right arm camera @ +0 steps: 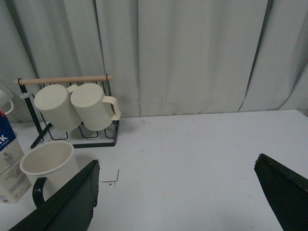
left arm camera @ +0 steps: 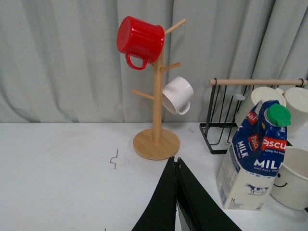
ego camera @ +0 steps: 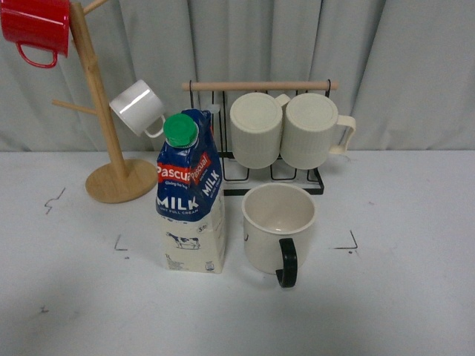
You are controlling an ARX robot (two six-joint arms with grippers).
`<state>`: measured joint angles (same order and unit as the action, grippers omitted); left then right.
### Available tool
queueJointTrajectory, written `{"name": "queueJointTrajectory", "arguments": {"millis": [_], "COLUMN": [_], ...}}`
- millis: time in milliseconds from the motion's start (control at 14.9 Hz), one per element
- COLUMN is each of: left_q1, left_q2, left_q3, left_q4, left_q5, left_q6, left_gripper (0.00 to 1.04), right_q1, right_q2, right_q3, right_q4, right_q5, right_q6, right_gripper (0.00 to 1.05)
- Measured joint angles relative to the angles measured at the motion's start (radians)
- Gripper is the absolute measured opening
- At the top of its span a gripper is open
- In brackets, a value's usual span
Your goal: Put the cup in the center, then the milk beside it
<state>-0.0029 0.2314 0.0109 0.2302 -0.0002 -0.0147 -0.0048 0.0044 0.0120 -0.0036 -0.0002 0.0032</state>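
The cup stood upright near the middle of the worktop, its black handle toward the near edge. The milk carton stood just beside it, nearly touching. The left hand was pressed together, short of the carton and apart from it. The right hand was spread wide, holding nothing, with the cup off beside one finger.

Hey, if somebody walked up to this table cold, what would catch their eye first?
Probably the milk, a tall blue and cream carton with a green cap, standing upright mid-table in the front view, close beside the cup, a cream mug whose black handle faces the camera. Next, the red mug hanging high on the wooden mug tree at the back left. Behind, two ribbed cream mugs hang on a black wire rack.
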Motion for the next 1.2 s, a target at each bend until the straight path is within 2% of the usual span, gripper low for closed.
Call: {"name": "queueJointTrajectory", "arguments": {"millis": [268, 335, 401, 468, 803, 870, 1070, 1204], "left_q1": [0.000, 0.000, 0.001, 0.001, 0.001, 0.001, 0.001, 0.001], "left_q2": [-0.055, -0.164, -0.223, -0.223, -0.223, -0.223, -0.223, -0.223], "left_q3": [0.000, 0.001, 0.000, 0.000, 0.000, 0.000, 0.000, 0.000], "left_q4": [-0.053, -0.219, -0.238, -0.234, -0.234, -0.234, -0.234, -0.234], "left_q5": [0.000, 0.004, -0.001, 0.000, 0.000, 0.000, 0.000, 0.000], "left_q6": [0.000, 0.000, 0.000, 0.000, 0.000, 0.000, 0.001, 0.001], "left_gripper": [0.02, 0.02, 0.02, 0.27, 0.87, 0.93, 1.00, 0.99], "right_q1": [0.000, 0.000, 0.000, 0.000, 0.000, 0.000, 0.000, 0.000], "right_q2": [0.000, 0.000, 0.000, 0.000, 0.000, 0.000, 0.000, 0.000], "right_q3": [0.000, 0.000, 0.000, 0.000, 0.000, 0.000, 0.000, 0.000], "right_q4": [0.000, 0.000, 0.000, 0.000, 0.000, 0.000, 0.000, 0.000], "right_q5": [0.000, 0.000, 0.000, 0.000, 0.000, 0.000, 0.000, 0.000], "right_q6": [0.000, 0.000, 0.000, 0.000, 0.000, 0.000, 0.000, 0.000], "right_gripper": [0.98, 0.98, 0.98, 0.98, 0.98, 0.98, 0.98, 0.98]}}
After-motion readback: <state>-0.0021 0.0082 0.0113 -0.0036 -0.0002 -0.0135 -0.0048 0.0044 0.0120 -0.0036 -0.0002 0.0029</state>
